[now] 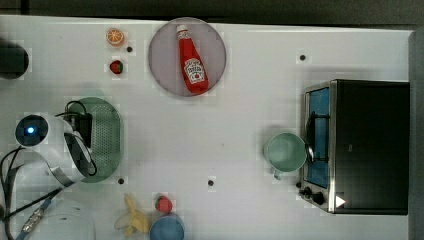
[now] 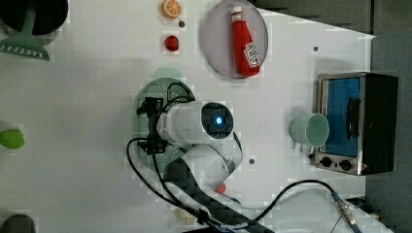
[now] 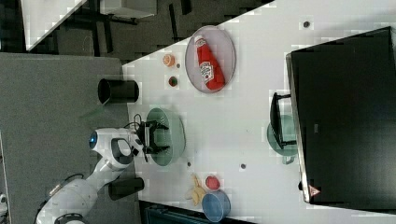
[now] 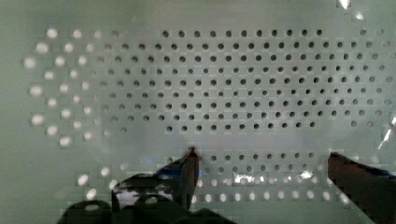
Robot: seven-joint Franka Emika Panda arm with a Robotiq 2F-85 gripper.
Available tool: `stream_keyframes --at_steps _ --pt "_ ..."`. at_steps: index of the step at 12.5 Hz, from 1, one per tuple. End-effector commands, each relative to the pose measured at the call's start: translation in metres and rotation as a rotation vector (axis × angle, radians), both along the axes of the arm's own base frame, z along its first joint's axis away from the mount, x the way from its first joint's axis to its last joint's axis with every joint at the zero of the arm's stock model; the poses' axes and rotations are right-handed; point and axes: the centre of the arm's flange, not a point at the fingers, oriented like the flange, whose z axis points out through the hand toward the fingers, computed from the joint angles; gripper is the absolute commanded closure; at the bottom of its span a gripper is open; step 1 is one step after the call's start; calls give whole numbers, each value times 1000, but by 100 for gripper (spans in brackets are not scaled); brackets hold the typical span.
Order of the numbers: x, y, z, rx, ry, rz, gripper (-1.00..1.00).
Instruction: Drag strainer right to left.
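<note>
The strainer point(image 1: 107, 137), a pale green oval with a perforated bottom, lies near the top view's left edge. My arm reaches over it and hides part of its rim. My gripper point(image 1: 84, 131) hangs over the strainer's inside, open. In the wrist view the strainer's holed floor point(image 4: 210, 84) lies close below, with my gripper point(image 4: 271, 179) spread wide and nothing between its fingers. The right view shows the gripper point(image 3: 161, 136) over the strainer point(image 3: 172, 135), and the left view shows the gripper point(image 2: 151, 125) above the strainer point(image 2: 160, 90).
A grey plate point(image 1: 162, 75) carries a ketchup bottle point(image 1: 191, 62) at the top view's top. A mint mug point(image 1: 285, 152) stands beside a toaster oven point(image 1: 367, 145) at the top view's right. An orange slice point(image 1: 115, 36), a strawberry point(image 1: 116, 66), a banana point(image 1: 132, 220) and a blue bowl point(image 1: 166, 228) lie near the strainer.
</note>
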Motion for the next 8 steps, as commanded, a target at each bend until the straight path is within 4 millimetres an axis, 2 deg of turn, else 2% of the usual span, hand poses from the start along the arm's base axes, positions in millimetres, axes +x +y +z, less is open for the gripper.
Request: stream_keyframes --at_steps 1,3,5,7,8 --pt "-1 18 11 35 -20 -55 -100" --pt "2 20 13 38 -25 -54 -100" --pt "9 16 26 35 -38 -22 -100" --pt "18 3 55 13 -25 68 -100" --pt "25 -8 78 3 -21 117 -100"
